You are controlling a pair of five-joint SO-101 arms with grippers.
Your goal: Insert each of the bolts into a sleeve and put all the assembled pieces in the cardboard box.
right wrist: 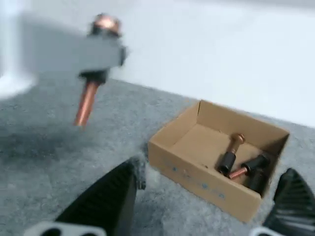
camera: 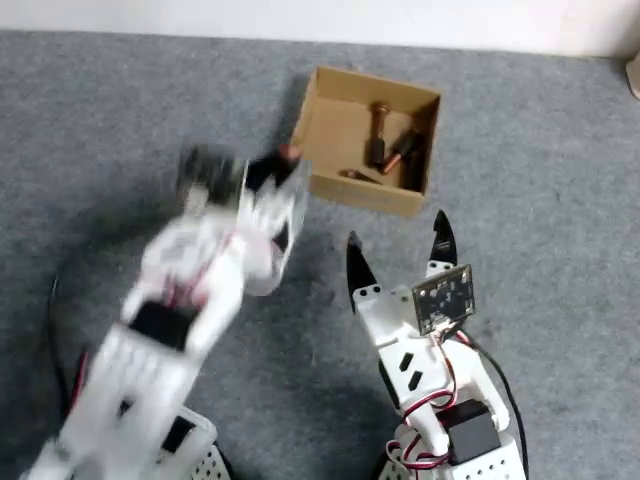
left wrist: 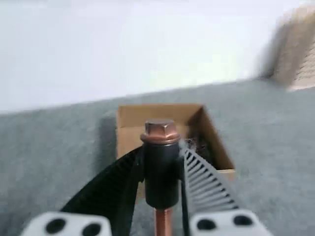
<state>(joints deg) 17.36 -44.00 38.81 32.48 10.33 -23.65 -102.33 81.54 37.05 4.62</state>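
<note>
My left gripper (left wrist: 160, 172) is shut on an assembled piece (left wrist: 160, 169), a copper bolt inside a black sleeve, held upright. In the high view the left gripper (camera: 270, 170) hangs just left of the cardboard box (camera: 325, 110), and the bolt's copper head (camera: 290, 152) shows near the box's left wall. The right wrist view shows the same piece (right wrist: 96, 69) in the air, left of the box (right wrist: 197, 182). Inside the box lie assembled pieces (camera: 380, 135) (right wrist: 231, 152). My right gripper (camera: 398, 250) stands open over the carpet in front of the box, with nothing between its fingers.
Grey carpet (camera: 540, 180) covers the table all around the box. A white wall runs along the far edge. The arms' bases sit at the near edge, with cables beside the right one.
</note>
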